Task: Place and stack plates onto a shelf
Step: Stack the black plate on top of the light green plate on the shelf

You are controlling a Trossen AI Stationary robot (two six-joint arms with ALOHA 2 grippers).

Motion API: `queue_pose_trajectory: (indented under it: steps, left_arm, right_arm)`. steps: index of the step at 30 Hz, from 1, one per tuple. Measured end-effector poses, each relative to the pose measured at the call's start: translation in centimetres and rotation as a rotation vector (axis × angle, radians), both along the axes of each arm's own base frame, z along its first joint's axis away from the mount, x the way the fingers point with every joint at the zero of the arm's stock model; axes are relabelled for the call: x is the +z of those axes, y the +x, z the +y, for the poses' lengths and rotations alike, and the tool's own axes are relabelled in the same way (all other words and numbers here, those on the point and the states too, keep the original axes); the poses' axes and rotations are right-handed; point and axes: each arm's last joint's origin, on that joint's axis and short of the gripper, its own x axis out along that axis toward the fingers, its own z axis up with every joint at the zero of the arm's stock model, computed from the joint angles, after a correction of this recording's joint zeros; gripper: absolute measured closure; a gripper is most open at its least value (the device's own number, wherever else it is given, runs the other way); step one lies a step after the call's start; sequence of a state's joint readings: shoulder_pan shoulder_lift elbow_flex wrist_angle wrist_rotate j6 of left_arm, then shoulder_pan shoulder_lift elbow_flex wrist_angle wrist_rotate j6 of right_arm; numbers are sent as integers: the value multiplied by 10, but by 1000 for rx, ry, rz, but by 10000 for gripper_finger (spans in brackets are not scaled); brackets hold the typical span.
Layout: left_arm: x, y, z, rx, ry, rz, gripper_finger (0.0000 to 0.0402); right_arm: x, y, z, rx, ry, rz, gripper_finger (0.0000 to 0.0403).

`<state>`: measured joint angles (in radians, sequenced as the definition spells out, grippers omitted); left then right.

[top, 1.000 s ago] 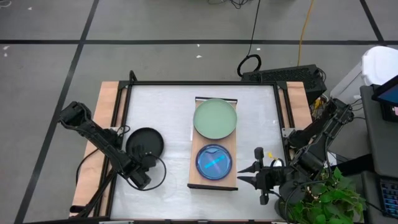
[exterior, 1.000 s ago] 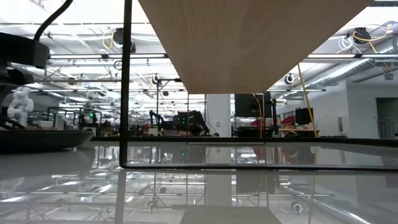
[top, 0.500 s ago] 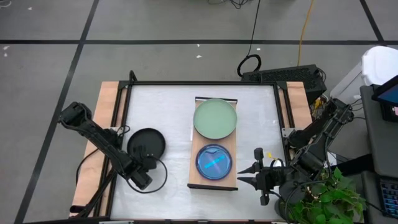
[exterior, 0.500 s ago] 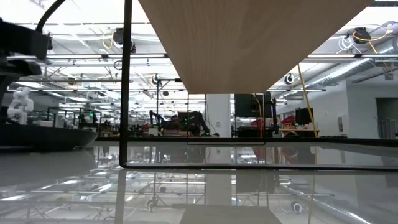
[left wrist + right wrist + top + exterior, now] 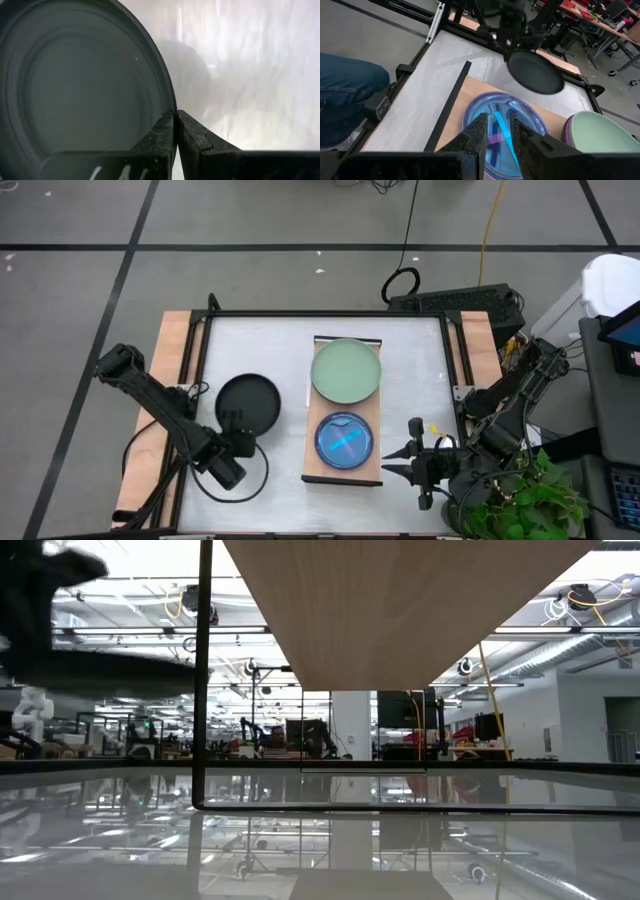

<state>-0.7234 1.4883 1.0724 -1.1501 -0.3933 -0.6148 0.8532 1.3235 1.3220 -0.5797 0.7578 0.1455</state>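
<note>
My left gripper [image 5: 239,432] is shut on the black plate [image 5: 248,400], which hangs in the air over the table's left half, left of the shelf [image 5: 311,420]. The plate is a blurred dark band in the low view [image 5: 100,670]. The shelf is a light-wood board with a dark frame at its far end. A sage-green plate [image 5: 346,370] lies on its far half and a cyan-blue plate [image 5: 345,440] on its near half. My right gripper [image 5: 394,461] waits open just right of the shelf's near end, pointing at the blue plate [image 5: 495,125]. My left gripper pinches the black plate's rim [image 5: 169,111] between its two fingers, at the plate's near edge. The fingers reach it mostly from above, from the table's near-left side. The plate is lifted clear of the table and stays roughly level.
A black frame [image 5: 300,314] runs around the white tabletop, with wooden strips outside it on both sides. A person's jeans-clad leg [image 5: 345,85] stands at the table's near side. A green plant [image 5: 525,500] sits by the right arm's base. A keyboard [image 5: 460,301] lies beyond the far right corner.
My left gripper has raised the black plate off the table, where it rested a second ago, and carried it a little toward the shelf. The plate has stayed about level. The right arm has kept still.
</note>
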Motion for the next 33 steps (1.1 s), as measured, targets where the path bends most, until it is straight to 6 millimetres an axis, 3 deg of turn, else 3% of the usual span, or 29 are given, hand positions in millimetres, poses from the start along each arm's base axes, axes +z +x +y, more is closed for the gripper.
queue_pose_trajectory:
  steps: [10,23,33]
  left_arm:
    - [54,19,12,-81,82,-34,392]
    - [97,46,35,-267,114,-68,392]
    - [124,76,55,-461,173,-222,392]
  right_arm:
    - [0,0,0,-11,22,0,332]
    - [0,0,0,-20,44,1,332]
    - [0,0,0,-31,67,-3,332]
